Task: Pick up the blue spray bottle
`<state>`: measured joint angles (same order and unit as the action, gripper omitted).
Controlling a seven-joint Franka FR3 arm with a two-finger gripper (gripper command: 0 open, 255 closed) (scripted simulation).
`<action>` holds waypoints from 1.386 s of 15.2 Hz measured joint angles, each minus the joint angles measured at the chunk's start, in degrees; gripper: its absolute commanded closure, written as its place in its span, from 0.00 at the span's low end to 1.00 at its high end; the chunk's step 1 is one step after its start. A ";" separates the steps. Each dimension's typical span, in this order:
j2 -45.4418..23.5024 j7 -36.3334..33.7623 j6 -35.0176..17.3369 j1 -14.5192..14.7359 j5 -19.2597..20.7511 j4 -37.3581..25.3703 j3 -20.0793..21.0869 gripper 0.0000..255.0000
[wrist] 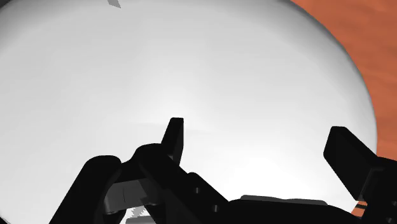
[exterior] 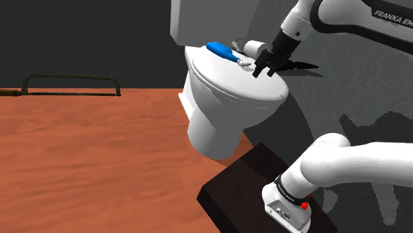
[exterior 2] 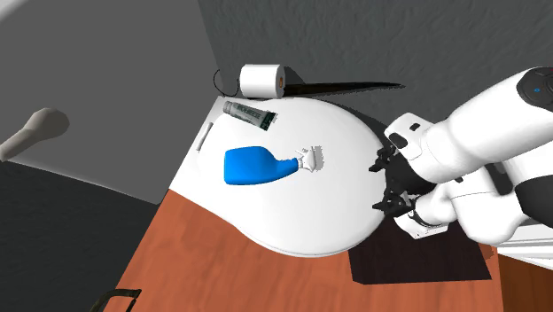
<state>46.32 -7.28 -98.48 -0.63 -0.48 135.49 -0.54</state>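
Blue spray bottle (exterior 2: 253, 166) lies on its side on white toilet lid (exterior 2: 301, 222), nozzle end toward gripper (exterior 2: 387, 182), apart from it. Wrist view: 2 fingers wide apart over bare lid, clasping nothing. Second exterior view adds paper roll (exterior 2: 261, 80) and tube (exterior 2: 250, 113) beyond bottle.

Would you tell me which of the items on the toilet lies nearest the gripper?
The blue spray bottle: its white trigger end points toward the gripper, while the tube and paper roll sit farther away.

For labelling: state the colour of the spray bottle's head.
White head, on a blue bottle. Best in the second exterior view.
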 measured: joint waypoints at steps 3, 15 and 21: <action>-3.30 0.28 -0.39 -0.12 0.13 -2.46 -0.36 0.00; -33.84 3.17 1.53 -0.92 -0.21 -30.02 -3.71 0.00; -47.36 4.43 5.22 -1.60 -1.28 -45.12 -4.81 0.00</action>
<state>-1.04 -2.85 -93.26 -2.24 -1.76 90.37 -5.35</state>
